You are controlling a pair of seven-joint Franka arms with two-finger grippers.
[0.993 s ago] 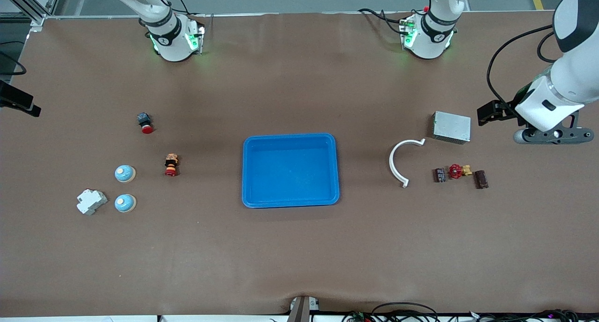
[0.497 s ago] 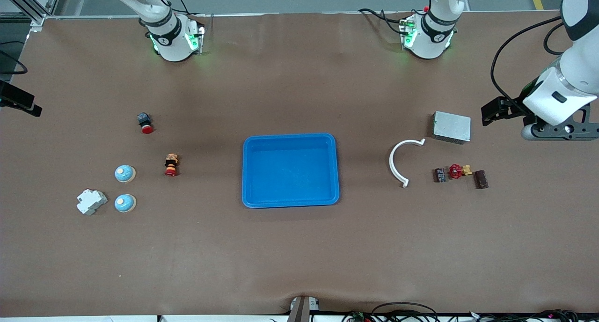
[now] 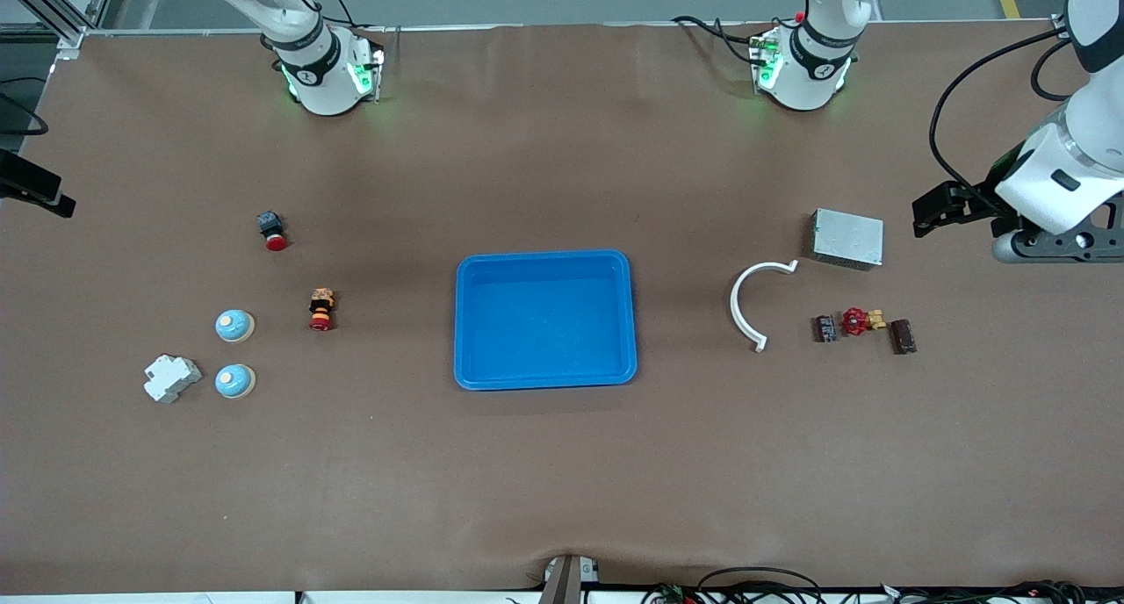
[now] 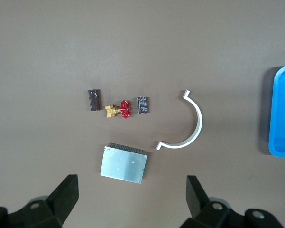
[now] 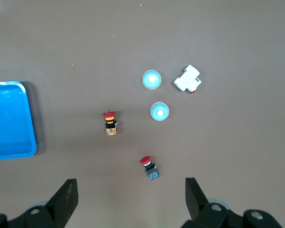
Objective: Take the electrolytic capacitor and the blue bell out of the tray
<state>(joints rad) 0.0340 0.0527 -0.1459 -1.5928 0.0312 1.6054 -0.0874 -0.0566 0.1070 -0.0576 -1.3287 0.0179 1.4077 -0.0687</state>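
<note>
front view has the blue tray (image 3: 544,319) sitting mid tabletop (image 3: 562,463) with nothing in it. toward the right arm's end there are two light blue bells, one bell (image 3: 234,325) a bit farther from the camera and the other bell (image 3: 235,381) nearer, with a white plastic block (image 3: 171,378) just beside the nearer one. also a red and yellow button (image 3: 321,310) between the bells and the tray, and a red-capped switch (image 3: 272,230) farther from the camera than that. toward the left arm's end, the small dark capacitor (image 3: 825,328) lies next to a red valve (image 3: 861,320), then a brown block (image 3: 903,336) at that row's end, all close together. a white curved clip (image 3: 753,304) lies between the capacitor and the tray, and a grey metal box (image 3: 847,238) sits farther from the camera than the valve row. left hand (image 4: 133,202) hangs up high over the grey box area, fingers spread wide and holding nothing. right hand (image 5: 131,202) is barely in the front view, but its wrist view shows it high over the switch end of the tabletop, fingers also spread and empty. neither bell nor capacitor is in the tray yet.
</note>
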